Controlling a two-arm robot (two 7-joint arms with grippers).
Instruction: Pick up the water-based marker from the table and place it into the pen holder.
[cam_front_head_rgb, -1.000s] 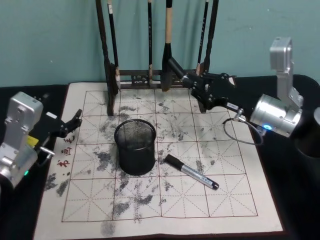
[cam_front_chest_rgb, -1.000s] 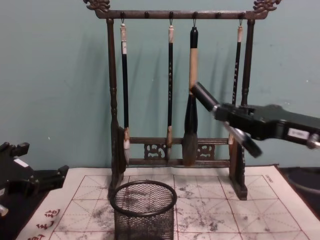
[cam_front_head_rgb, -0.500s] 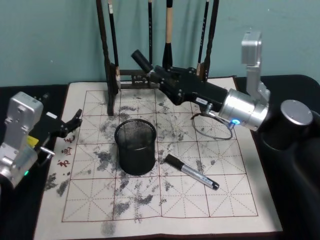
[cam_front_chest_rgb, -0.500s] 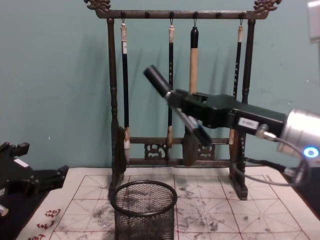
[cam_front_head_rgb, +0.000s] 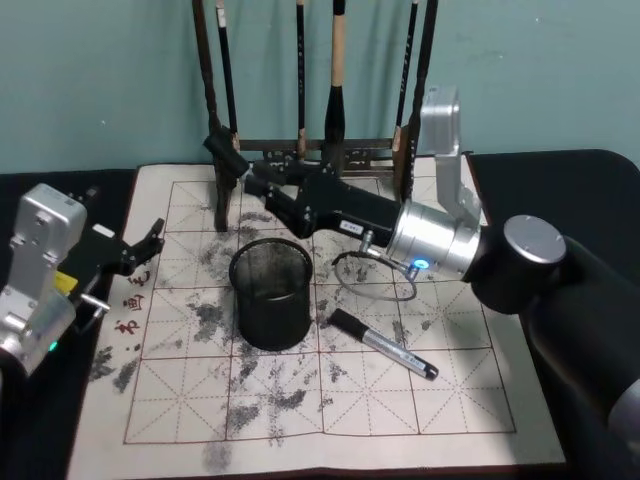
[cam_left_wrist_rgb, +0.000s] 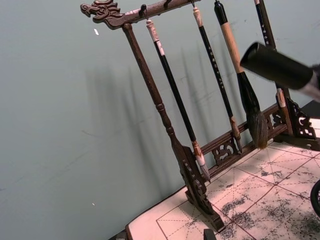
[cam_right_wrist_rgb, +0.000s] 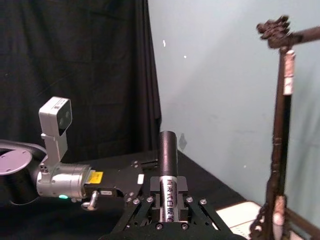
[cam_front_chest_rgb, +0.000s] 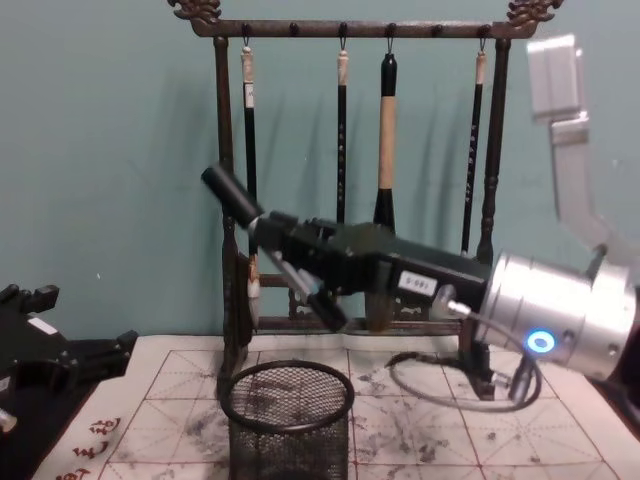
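Right tool grips black-capped marker.

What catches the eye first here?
The right gripper, clamped on a marker tilted above the mesh pen holder. Behind stands a rack of hanging brushes; a second marker lies on the mat right of the holder. The left gripper sits at the left edge.

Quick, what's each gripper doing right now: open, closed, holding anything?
Left gripper: open, empty.
Right gripper: closed on a marker, above the pen holder.
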